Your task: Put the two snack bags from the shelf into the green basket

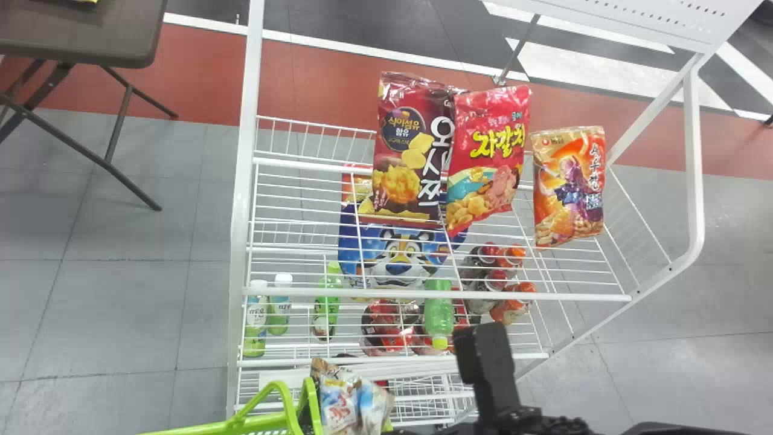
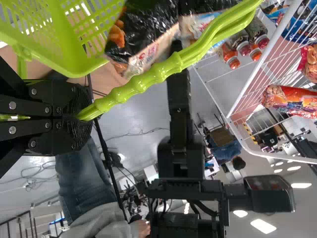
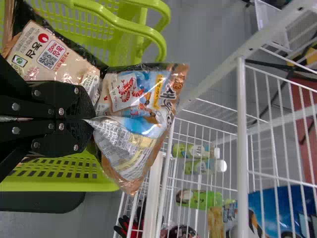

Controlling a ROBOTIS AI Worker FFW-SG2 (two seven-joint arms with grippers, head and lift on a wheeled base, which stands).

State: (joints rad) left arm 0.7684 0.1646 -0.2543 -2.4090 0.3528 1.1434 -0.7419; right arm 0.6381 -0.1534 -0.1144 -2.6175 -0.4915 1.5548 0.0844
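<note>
Green basket (image 3: 59, 186) hangs by its handle (image 2: 143, 83), clamped in the left fingers (image 2: 78, 135). Right fingers (image 3: 79, 135) are closed on one corner of the shrimp-print snack bag (image 3: 143, 91), off the shelf (image 1: 435, 295) and beside the basket opening. Black-and-tan bag (image 3: 47, 54) looks to be in the basket already; can't tell how deep it sits. My read: one in, one in hand, so nearly done. Left to do: get the held bag fully inside the rim, then release. Risk: it snags on the rim and drops outside.
</note>
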